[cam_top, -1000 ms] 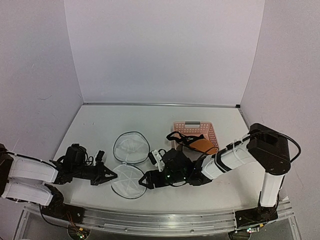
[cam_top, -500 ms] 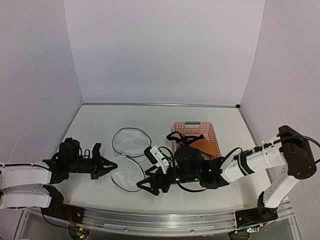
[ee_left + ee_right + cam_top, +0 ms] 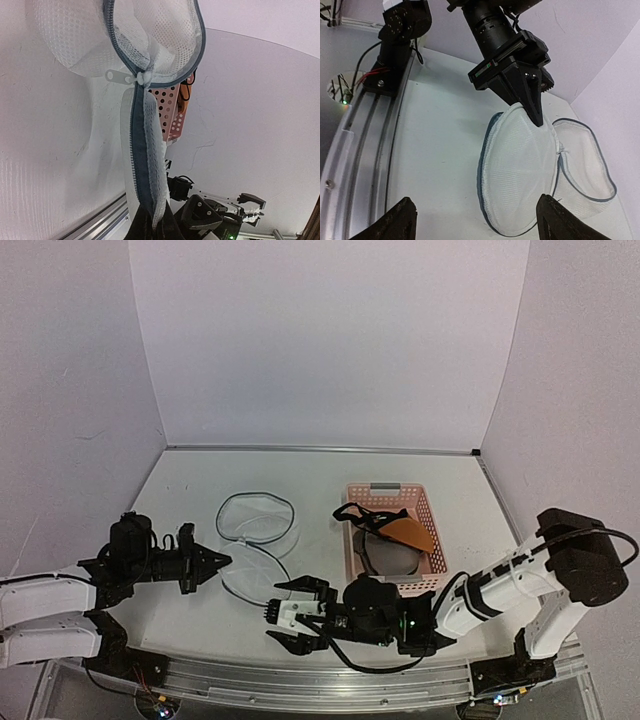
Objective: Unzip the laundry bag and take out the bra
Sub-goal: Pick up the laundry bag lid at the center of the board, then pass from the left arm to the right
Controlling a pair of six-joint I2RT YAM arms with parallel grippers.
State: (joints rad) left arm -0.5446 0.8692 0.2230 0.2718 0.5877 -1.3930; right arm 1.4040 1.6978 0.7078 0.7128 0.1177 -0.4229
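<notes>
1. Right gripper has drawn back to lower centre, jaws spread, empty
2. Left gripper pinches the round white mesh laundry bag, centre left
3. Orange-brown bra lies in pink perforated basket

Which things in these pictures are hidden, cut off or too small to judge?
- Top external: the zipper pull of the laundry bag is too small to find.
- Left wrist: the left gripper is cut by the bottom edge.
- Left wrist: the bra is mostly hidden behind the bag and the pink basket.
- Right wrist: bra out of frame.
</notes>
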